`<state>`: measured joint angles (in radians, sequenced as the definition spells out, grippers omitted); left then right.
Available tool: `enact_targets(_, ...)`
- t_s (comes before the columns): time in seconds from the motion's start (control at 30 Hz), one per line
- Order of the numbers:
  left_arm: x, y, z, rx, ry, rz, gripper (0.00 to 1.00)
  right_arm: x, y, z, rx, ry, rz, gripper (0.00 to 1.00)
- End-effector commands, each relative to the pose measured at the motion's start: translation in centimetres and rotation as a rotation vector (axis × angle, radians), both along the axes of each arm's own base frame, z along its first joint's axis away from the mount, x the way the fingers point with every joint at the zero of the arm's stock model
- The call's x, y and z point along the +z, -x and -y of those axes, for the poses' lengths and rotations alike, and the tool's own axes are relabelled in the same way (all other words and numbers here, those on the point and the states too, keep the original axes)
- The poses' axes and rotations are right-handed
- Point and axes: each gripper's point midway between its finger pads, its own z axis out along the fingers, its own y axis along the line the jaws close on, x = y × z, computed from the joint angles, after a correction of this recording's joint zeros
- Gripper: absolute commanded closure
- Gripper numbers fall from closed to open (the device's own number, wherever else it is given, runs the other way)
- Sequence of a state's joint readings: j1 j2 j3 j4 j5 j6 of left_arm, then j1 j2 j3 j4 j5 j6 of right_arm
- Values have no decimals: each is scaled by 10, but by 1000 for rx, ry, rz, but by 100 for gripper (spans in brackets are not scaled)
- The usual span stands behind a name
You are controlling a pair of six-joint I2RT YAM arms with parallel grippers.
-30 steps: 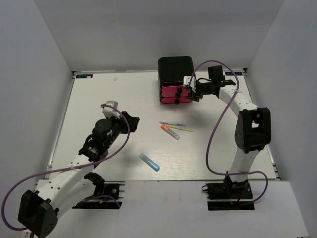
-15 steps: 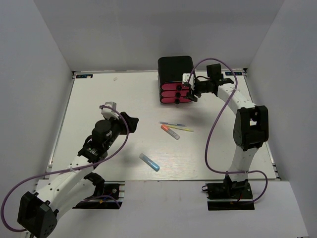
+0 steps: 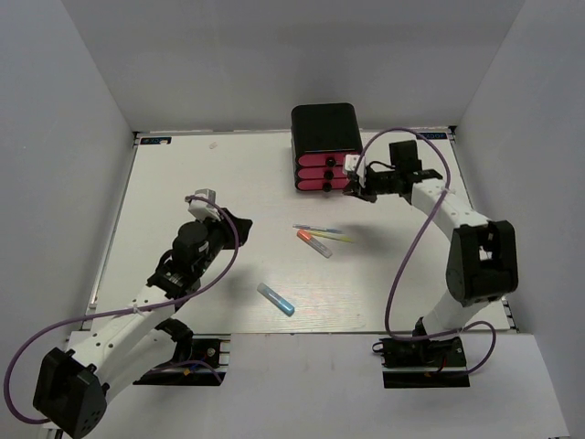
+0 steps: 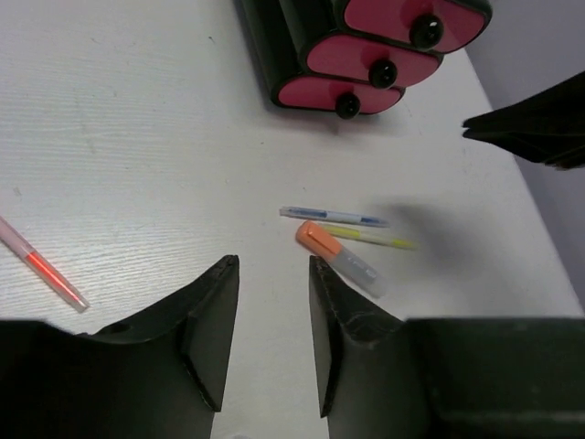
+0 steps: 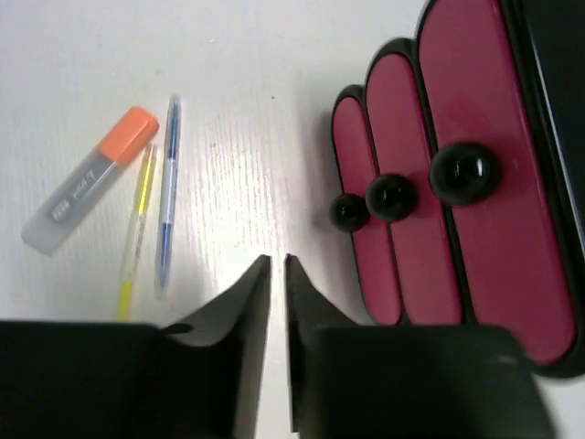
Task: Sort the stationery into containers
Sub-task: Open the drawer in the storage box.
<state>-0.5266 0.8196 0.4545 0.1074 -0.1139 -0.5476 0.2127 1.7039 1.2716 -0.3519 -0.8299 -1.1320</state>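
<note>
Right tool (image 5: 277, 265) nearly together, empty; left tool (image 4: 272, 270) apart; three drawers (image 3: 324, 173); two markers (image 3: 313, 243).

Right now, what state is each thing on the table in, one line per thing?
Top drawer: closed.
Middle drawer: closed.
Bottom drawer: closed.
Orange-capped marker: lying loose, cap on.
Blue marker: lying loose.
Red pen: lying loose.
Left gripper: open, empty.
Right gripper: nearly shut, empty.

Bright, even light; soft shadows; right wrist view perhaps slightly blurred.
</note>
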Motion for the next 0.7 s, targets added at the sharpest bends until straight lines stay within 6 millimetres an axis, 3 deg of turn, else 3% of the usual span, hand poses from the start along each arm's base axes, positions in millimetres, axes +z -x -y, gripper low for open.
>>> enact_targets(0.0, -1, 2, 4, -14, 29, 4, 55, 27, 0, 3, -174, -102, 21, 87)
enact_targets(0.03, -1, 2, 4, -14, 29, 4, 66, 26, -7, 8, -282, -155, -11, 89)
enact_targets(0.07, -5, 2, 3, -14, 24, -4, 71, 41, -4, 9, -321, -216, -33, 99)
enact_targets(0.1, -5, 2, 3, -14, 24, -4, 74, 35, -9, 16, -398, -219, -49, 100)
enact_targets(0.13, -5, 3, 5, -23, 26, -6, 77, 30, -8, 18, -512, -271, -180, 100)
enact_targets(0.17, -3, 3, 5, -23, 31, 4, 78, 34, -16, 21, -552, -274, -185, 100)
enact_targets(0.2, -8, 4, 4, -23, 26, -5, 78, 11, -2, 17, -523, -235, -311, 100)
enact_targets(0.23, -8, 4, 5, -21, 34, -9, 78, 1, -4, 14, -517, -218, -349, 100)
enact_targets(0.27, -8, 4, 5, -21, 34, -9, 78, 8, -7, 13, -526, -220, -370, 100)
enact_targets(0.33, -8, 4, 5, -19, 43, -14, 78, 4, -5, 5, -512, -247, -418, 54)
enact_targets(0.37, -13, 5, 4, -18, 38, -23, 78, 2, -7, 2, -512, -276, -405, 40)
enact_targets(0.4, -15, 6, 2, -10, 36, -22, 78, -1, -6, -2, -520, -291, -437, 34)
enact_targets(0.47, -15, 8, 2, -8, 46, -23, 77, 3, -13, -11, -562, -350, -478, 32)
enact_targets(0.5, -15, 8, 2, -6, 54, -26, 77, -7, -15, -13, -611, -374, -560, 27)
enact_targets(0.6, -14, 8, 0, 3, 54, -24, 75, -15, -23, -18, -773, -451, -656, 22)
enact_targets(0.63, -11, 8, -1, 3, 58, -16, 75, -9, -26, -27, -768, -487, -647, 20)
enact_targets(0.67, -14, 9, -1, 3, 53, -25, 75, -16, -20, -29, -816, -519, -721, 20)
